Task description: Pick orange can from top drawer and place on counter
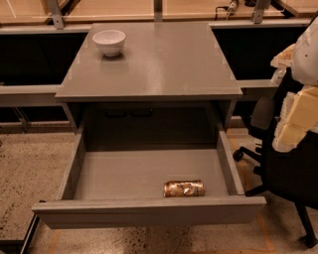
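The orange can [184,188] lies on its side inside the open top drawer [144,211], near the front panel and right of the middle. The grey counter [154,64] spreads above the drawer, with a white bowl [109,41] at its back left. My gripper [294,121] shows as pale cream parts at the right edge of the camera view. It is raised beside the desk's right side, well to the right of the can and above it, and it touches nothing.
A black wheeled office chair [285,168] stands right of the drawer, partly behind my arm. Pale wooden surfaces with metal legs [124,9] run along the back. The floor is speckled [30,168].
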`<state>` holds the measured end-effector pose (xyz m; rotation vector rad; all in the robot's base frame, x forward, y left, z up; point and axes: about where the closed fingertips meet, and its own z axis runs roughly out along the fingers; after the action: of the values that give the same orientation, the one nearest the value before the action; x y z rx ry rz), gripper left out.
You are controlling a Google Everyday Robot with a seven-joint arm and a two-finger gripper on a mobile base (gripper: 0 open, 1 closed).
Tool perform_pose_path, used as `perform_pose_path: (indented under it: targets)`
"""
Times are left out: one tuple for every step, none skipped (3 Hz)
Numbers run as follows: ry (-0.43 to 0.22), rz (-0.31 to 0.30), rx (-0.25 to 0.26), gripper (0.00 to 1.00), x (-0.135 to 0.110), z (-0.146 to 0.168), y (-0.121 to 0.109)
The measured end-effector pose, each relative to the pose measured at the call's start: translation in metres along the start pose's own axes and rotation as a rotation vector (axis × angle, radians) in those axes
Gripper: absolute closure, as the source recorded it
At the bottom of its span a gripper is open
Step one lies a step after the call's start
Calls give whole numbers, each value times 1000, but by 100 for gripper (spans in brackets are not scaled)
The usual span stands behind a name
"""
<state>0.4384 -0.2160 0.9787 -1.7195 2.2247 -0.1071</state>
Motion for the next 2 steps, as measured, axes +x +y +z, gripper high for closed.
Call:
perform_pose_path:
  targets:
    - [0, 0, 0, 0, 0, 0, 0]
    - [42, -38, 10, 0, -6, 13, 0]
